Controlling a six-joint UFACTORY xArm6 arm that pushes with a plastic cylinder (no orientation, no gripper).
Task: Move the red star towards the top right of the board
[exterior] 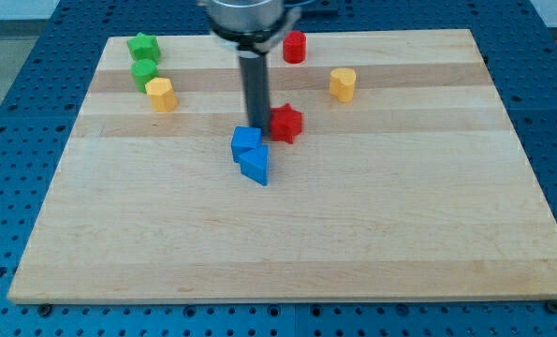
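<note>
The red star (285, 123) lies near the board's middle, a little above centre. My tip (257, 124) stands against the star's left side, just above the upper blue block (246, 142). A second blue block (256, 166) touches the first from below right. The rod rises from the tip to the arm's body at the view's top.
A red cylinder (295, 46) sits near the top edge. A yellow block (343, 84) lies at the upper right of the star. At the upper left stand a green star (143, 46), a green block (145, 72) and a yellow block (161, 95). The wooden board (400, 234) rests on a blue pegboard.
</note>
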